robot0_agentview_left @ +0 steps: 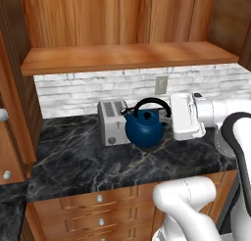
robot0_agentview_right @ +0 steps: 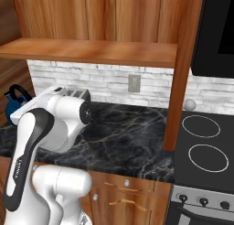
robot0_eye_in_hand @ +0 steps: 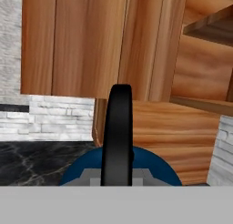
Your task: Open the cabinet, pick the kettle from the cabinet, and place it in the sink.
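Note:
The dark-blue kettle (robot0_agentview_left: pixel 143 129) sits low over the black marble counter (robot0_agentview_left: pixel 73 161), right beside the silver toaster (robot0_agentview_left: pixel 112 121). My gripper (robot0_agentview_left: pixel 165 115) comes in from the right and is shut on the kettle's black arched handle (robot0_eye_in_hand: pixel 116 132). In the hand view the handle runs straight up between my fingertips, with the blue kettle body (robot0_eye_in_hand: pixel 157 170) below it. The right base view shows the kettle (robot0_agentview_right: pixel 13 105) at the left edge, behind my arm. The cabinet (robot0_agentview_left: pixel 127 56) above stands open, its bare shelf showing and its door (robot0_agentview_right: pixel 183 68) swung out. The sink is out of view.
The cabinet's left door (robot0_agentview_left: pixel 12 103) juts out edge-on with a round knob (robot0_agentview_left: pixel 2 115). A stove (robot0_agentview_right: pixel 205 148) lies right of the counter. Drawer fronts (robot0_agentview_left: pixel 100 198) sit below the counter edge. A wall outlet (robot0_agentview_left: pixel 161 84) is on the white brick backsplash.

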